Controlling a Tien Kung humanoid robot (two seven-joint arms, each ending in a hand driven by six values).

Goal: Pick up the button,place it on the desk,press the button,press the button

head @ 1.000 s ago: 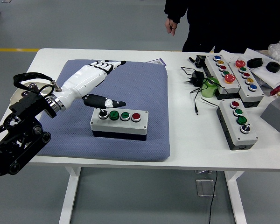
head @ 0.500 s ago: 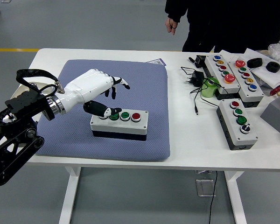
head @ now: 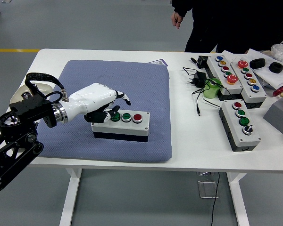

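A grey button box (head: 125,126) with a black base lies on the blue mat (head: 132,80). Its top carries two green buttons (head: 126,116) and a red button (head: 137,117); the leftmost control is hidden under my hand. My left hand (head: 117,106), white with black fingertips, sits low over the box's left end. Its fingers are curled and hold nothing, and the thumb (head: 114,112) rests on the left green button. The right arm is out of view.
Three more button boxes (head: 240,123) (head: 225,70) (head: 249,79) stand at the right, with a power adapter and cables (head: 198,80) and a green object (head: 212,87) beside them. A person (head: 226,23) stands at the far side, one hand (head: 178,19) hanging free.
My left hand has dropped from above the mat onto the box's left end, its spread fingers curling in. The person's hand shifted slightly right.
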